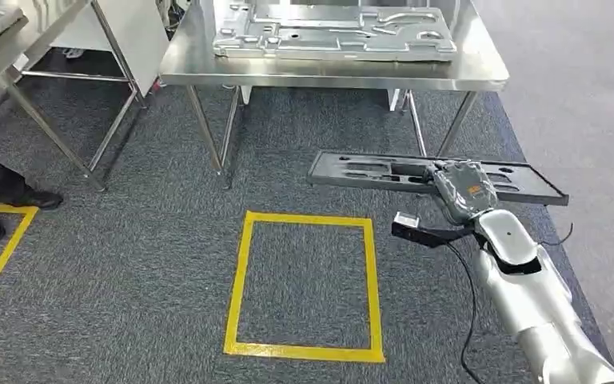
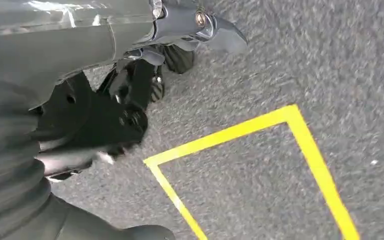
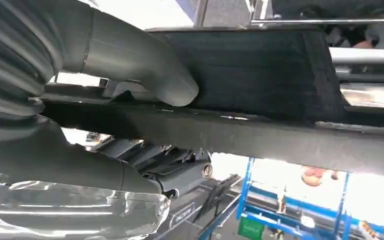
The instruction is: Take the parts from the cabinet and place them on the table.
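Note:
A long, flat dark grey part (image 1: 368, 170) with moulded recesses hangs level above the carpet, just in front of the steel table (image 1: 328, 76). My right hand (image 1: 464, 190) grips it near its middle. In the right wrist view the grey thumb (image 3: 150, 70) presses on one face of the dark part (image 3: 270, 75), with the other fingers under its edge. A large silver stamped panel (image 1: 336, 32) lies on the tabletop. My left hand (image 2: 130, 65) hangs over the carpet, holding nothing, thumb and fingers apart.
A yellow taped square (image 1: 244, 280) marks the carpet ahead of me. A second steel table (image 1: 0, 56) stands at the far left, with a person's dark shoes (image 1: 16, 196) beside more yellow tape (image 1: 0, 256). The table's legs (image 1: 208, 128) stand beyond the square.

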`<state>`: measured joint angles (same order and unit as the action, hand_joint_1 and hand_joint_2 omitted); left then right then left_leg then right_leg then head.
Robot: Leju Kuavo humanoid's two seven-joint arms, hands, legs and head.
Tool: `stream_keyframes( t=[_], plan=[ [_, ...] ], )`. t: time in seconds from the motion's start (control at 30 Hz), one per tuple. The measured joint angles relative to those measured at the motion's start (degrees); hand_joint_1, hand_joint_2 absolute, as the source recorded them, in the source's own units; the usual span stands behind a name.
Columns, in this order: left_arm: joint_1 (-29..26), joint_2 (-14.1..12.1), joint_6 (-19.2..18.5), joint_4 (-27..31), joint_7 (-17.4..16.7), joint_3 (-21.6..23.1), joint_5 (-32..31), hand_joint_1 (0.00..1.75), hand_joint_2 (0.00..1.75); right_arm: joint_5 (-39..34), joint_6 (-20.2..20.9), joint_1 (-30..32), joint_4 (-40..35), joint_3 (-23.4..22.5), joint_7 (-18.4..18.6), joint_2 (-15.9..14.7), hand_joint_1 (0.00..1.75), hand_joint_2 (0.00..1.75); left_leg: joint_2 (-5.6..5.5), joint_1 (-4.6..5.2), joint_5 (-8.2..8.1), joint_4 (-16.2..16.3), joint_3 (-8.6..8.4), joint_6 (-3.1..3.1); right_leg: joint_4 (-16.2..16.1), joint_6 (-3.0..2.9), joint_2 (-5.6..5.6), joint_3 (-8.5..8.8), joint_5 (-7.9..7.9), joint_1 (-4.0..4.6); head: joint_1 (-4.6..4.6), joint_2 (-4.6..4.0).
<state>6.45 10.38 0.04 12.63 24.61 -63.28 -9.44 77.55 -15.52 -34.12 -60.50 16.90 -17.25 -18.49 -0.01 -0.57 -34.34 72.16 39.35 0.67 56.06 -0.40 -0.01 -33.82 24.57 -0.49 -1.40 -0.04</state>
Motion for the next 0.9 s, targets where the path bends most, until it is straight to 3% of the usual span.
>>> stream_keyframes(
  t=[0.03, 0.07, 0.1, 0.17, 0.2, 0.23, 0.33, 0.4, 0.43, 0.5, 0.53, 0.57, 0.6, 0.67, 0.7, 0.73, 0.83, 0.9],
  plan=[
    [-0.07, 0.0, -0.02, 0.0, 0.0, 0.0, 0.0, 0.0, 1.75, 0.0, 0.0, 0.1, 0.0, 0.06, 0.04, 0.0, 1.75, 1.75, 0.0, -0.01, -0.62, 3.53, 2.26, 0.08, 0.04, -0.05, 0.04, 0.24, 0.27, 0.1, 0.06, 0.02],
    [-0.14, 0.0, -0.04, 0.0, 0.0, 0.0, 0.0, 0.0, 1.75, 0.0, 0.02, 0.27, 0.0, 0.09, 0.09, 0.0, 1.75, 1.75, 0.0, -0.04, 0.47, 3.9, 3.04, 0.08, 0.1, -0.04, 0.14, 0.66, 0.58, 0.15, 0.04, 0.0],
    [-0.19, 0.0, -0.11, 0.0, 0.0, 0.0, 0.07, 0.0, 1.75, 0.0, 0.02, 0.47, 0.0, 0.09, 0.09, 0.0, 1.75, 1.75, 0.0, -0.04, 2.92, 1.24, 2.27, -0.01, 0.19, 0.07, 0.27, 1.15, 0.99, 0.18, 0.02, 0.02],
    [-0.14, 0.0, -0.17, 0.0, 0.0, 0.0, 0.07, 0.0, 1.75, 0.0, 0.02, 0.51, 0.0, 0.11, 0.13, 0.02, 1.75, 1.75, -0.01, -0.04, 9.21, -8.76, -1.85, -0.42, 0.58, 0.31, 0.42, 2.14, 1.92, 0.19, 0.04, 0.0],
    [-0.17, -0.04, -0.15, 0.0, 0.0, 0.0, 0.07, 0.0, 1.75, -0.02, 0.02, 0.51, 0.0, 0.11, 0.17, 0.02, 1.75, 1.75, -0.1, 0.0, 10.27, -12.71, -3.32, -0.88, 0.73, 0.54, 0.41, 2.3, 2.42, 0.16, -0.02, 0.0],
    [-0.13, -0.04, -0.17, 0.0, 0.04, 0.0, 0.07, 0.0, 1.75, -0.02, 0.02, 0.4, 0.0, 0.11, 0.26, 0.0, 1.75, 1.75, -0.19, 0.28, 9.47, -13.88, -4.05, -1.09, 1.14, 0.91, 0.59, 2.01, 2.66, 0.55, 0.02, 0.02],
    [-0.09, -0.09, -0.15, 0.0, 0.09, 0.02, 0.07, 0.0, 1.75, -0.07, 0.02, 0.57, -0.02, 0.09, 0.35, 0.0, 1.75, 1.75, -0.25, 0.53, 9.18, -13.7, -3.88, -1.83, 0.66, 1.86, 0.65, 2.05, 2.78, 0.27, -0.04, 0.0],
    [-0.04, -0.04, -0.15, 0.0, 0.09, 0.02, 0.09, 0.0, 1.75, -0.15, -0.02, 0.82, -0.39, -0.04, 0.42, -0.13, 1.75, 1.75, -0.24, -0.01, 9.3, -14.82, -5.02, -2.39, 1.52, 2.58, 0.48, 2.35, 3.6, 0.16, -0.24, 0.0],
    [0.13, -0.02, -0.17, 0.0, 0.09, 0.02, 0.09, 0.0, 1.75, -0.17, -0.02, 0.68, -0.44, -0.07, 0.53, -0.18, 1.75, 1.75, -0.21, -0.08, 9.14, -14.98, -5.28, -2.67, 4.91, 2.9, 0.37, 0.5, 5.25, 0.08, -0.68, 0.02],
    [0.18, 0.0, -0.15, 0.0, 0.11, 0.02, 0.11, 0.0, 1.75, -0.24, -0.02, 0.8, -0.46, -0.11, 0.61, -0.31, 1.75, 1.75, -0.21, -0.08, 8.72, -14.98, -5.55, -2.92, 14.67, 3.44, 0.36, -5.21, 8.88, -0.25, -0.66, 0.02],
    [0.08, 0.0, -0.15, 0.0, 0.11, 0.02, 0.11, 0.0, 1.75, -0.24, 0.0, 1.03, -0.44, -0.11, 0.61, -0.33, 1.75, 1.75, -0.21, -0.07, 8.47, -14.96, -5.75, -2.91, 18.38, 3.61, 0.35, -7.68, 9.65, -0.38, -0.63, 0.0],
    [0.02, 0.0, -0.09, 0.0, 0.11, 0.02, 0.13, 0.0, 1.75, -0.24, 0.04, 1.17, -0.44, -0.09, 0.59, -0.31, 1.75, 1.75, -0.23, -0.08, 8.19, -14.94, -6.09, -2.86, 19.67, 3.73, 0.32, -9.07, 9.02, -0.52, -0.7, 0.0],
    [-0.08, 0.0, -0.04, 0.0, 0.11, 0.0, 0.31, 0.0, 1.75, -0.24, 0.15, 1.21, -0.37, -0.07, 0.41, -0.33, 1.75, 1.75, -0.24, -0.09, 7.8, -14.94, -6.67, -2.74, 17.55, 3.82, 0.3, -8.83, 6.38, -0.77, -0.68, 0.02],
    [-0.04, 0.02, -0.04, 0.0, 0.11, 0.0, 0.31, 0.0, 1.75, -0.28, 0.15, 1.12, -0.35, -0.07, 0.35, -0.33, 1.75, 1.75, -0.29, -0.1, 6.93, -14.93, -8.01, -2.39, 7.48, 3.7, 0.03, -4.9, -0.51, -0.96, -0.68, 0.02],
    [-0.02, 0.04, -0.07, 0.0, 0.11, 0.02, 0.31, 0.0, 1.75, -0.35, 0.15, 1.04, -0.33, -0.09, 0.35, -0.35, 1.75, 1.75, -0.3, -0.1, 6.43, -14.95, -8.48, -2.12, 2.45, 3.51, -0.24, -3.03, -2.84, -0.97, -0.7, 0.0],
    [0.04, 0.07, -0.07, 0.0, 0.11, 0.02, 0.31, 0.0, 1.75, -0.39, 0.18, 0.81, -0.31, -0.07, 0.37, -0.35, 1.75, 1.75, -0.32, 0.21, 6.12, -14.92, -8.53, -1.66, 1.89, 3.25, -0.27, -2.18, -1.54, -0.39, -0.57, 0.0],
    [0.07, 0.04, -0.04, 0.0, 0.11, 0.02, 0.31, 0.0, 1.75, -0.42, 0.2, 0.61, -0.31, -0.07, 0.35, -0.37, 1.75, 1.75, -0.22, 0.01, 5.64, -15.2, -8.7, -0.78, 1.3, 1.99, -0.01, -2.3, -0.84, -0.08, -0.46, 0.0],
    [0.13, 0.02, -0.04, 0.0, 0.13, 0.02, 0.31, 0.0, 1.75, -0.42, 0.22, 0.63, -0.35, -0.09, 0.31, -0.37, 1.75, 1.75, -0.07, -0.14, 4.82, -14.55, -8.96, -0.06, 0.58, 1.15, 0.05, -1.29, -0.71, -0.55, -0.46, 0.0]
  ],
)
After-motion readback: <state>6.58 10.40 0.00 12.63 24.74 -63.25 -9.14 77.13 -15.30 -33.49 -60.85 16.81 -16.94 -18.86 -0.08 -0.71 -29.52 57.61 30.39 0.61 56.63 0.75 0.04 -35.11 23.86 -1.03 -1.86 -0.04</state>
